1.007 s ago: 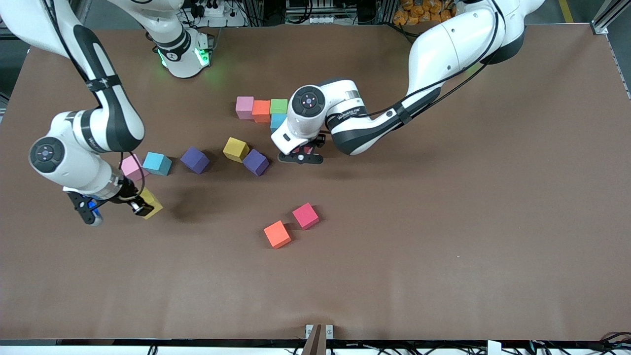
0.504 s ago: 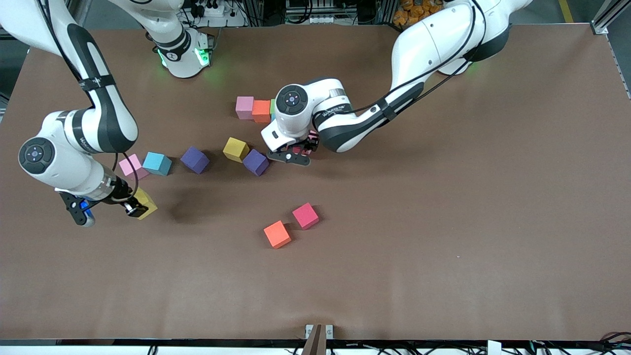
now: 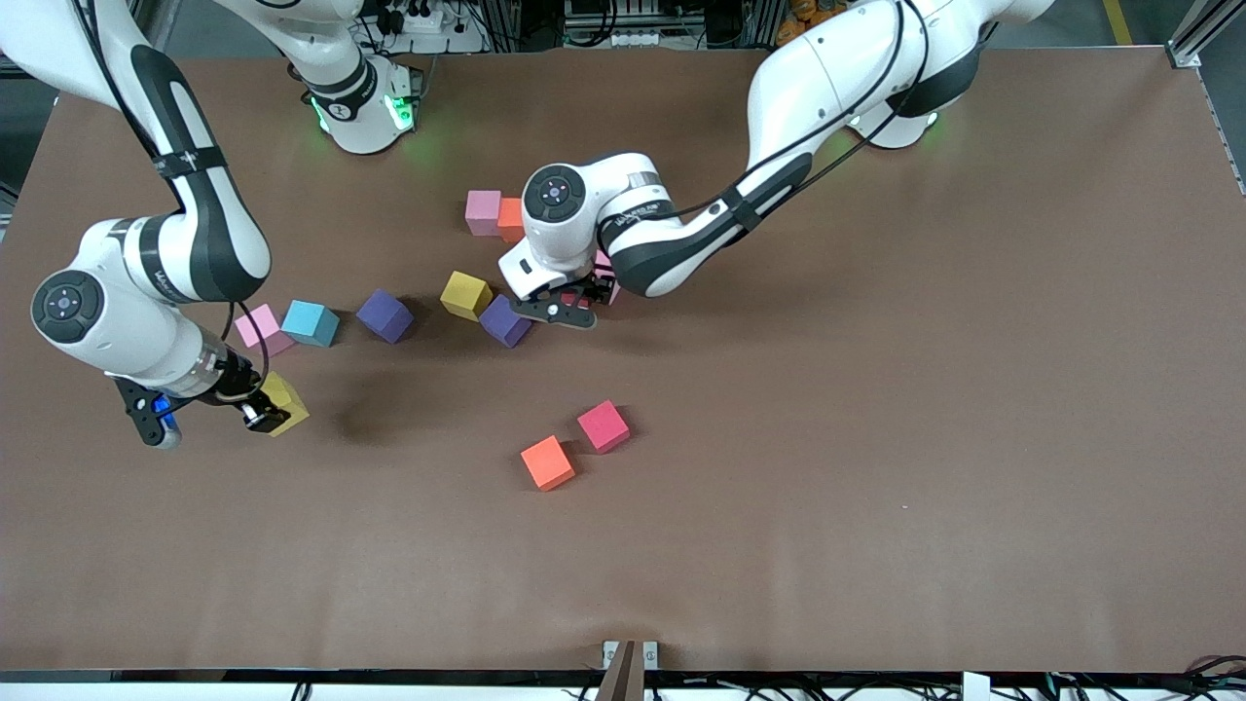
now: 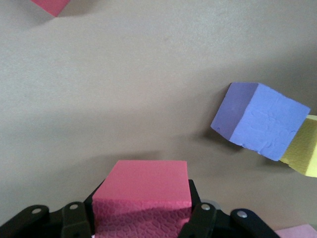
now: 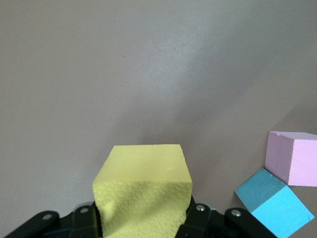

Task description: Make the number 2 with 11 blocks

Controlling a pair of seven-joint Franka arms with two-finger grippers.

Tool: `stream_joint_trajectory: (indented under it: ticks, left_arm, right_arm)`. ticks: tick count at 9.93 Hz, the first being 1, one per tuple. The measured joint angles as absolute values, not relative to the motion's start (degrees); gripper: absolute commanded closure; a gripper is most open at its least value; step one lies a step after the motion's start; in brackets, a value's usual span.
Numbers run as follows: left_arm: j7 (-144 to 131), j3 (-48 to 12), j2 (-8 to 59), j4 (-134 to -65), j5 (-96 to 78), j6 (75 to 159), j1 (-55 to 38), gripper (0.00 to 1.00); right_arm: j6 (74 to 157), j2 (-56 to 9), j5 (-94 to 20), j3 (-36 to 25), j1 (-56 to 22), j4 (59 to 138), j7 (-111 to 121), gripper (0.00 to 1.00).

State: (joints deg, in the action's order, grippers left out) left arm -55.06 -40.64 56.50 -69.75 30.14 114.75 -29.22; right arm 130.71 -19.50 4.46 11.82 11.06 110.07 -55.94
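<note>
Near the upper middle of the front view we have only a short start on the number 2, a pale pink and an orange cube touching, the rest hidden under our left arm. Our left gripper is clamped on a crimson block; our right gripper grips a yellow block. Most blocks lie scattered, unplaced.

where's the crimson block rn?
The crimson block is clamped in the left tool, over the table beside the purple block and just in front of the started row with the pale pink block.
</note>
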Motion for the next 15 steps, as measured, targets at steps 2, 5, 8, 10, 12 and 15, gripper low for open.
stream_joint_trajectory:
  ticks: [2,5,8,10,12,15]
  left_arm:
    - [-55.06,-39.24,56.88,-69.36,30.13,114.93,-31.46,1.00]
    - [-56.30,-38.56,56.88,-68.58,28.85,114.98,-33.43,1.00]
    - [-59.11,-37.81,56.91,-67.61,28.03,115.03,-33.47,1.00]
    - [-59.72,-37.56,56.92,-66.02,27.67,115.06,-33.19,1.00]
    - [-63.61,-37.06,56.98,-65.39,27.41,117.17,-33.31,1.00]
    - [-68.69,-35.99,58.52,-65.39,27.40,119.97,-34.12,1.00]
  right_arm:
    - [131.21,-19.50,4.38,12.34,10.92,110.04,-56.16,1.00]
    - [131.62,-19.50,2.67,12.41,10.86,109.83,-56.62,1.00]
    - [131.54,-19.50,2.40,12.43,10.76,109.74,-58.15,1.00]
    - [131.54,-19.50,2.37,12.66,10.21,109.73,-59.29,1.00]
    - [131.53,-19.50,2.36,12.72,9.27,109.73,-60.16,1.00]
    - [131.53,-19.50,2.36,12.72,9.03,109.73,-59.13,1.00]
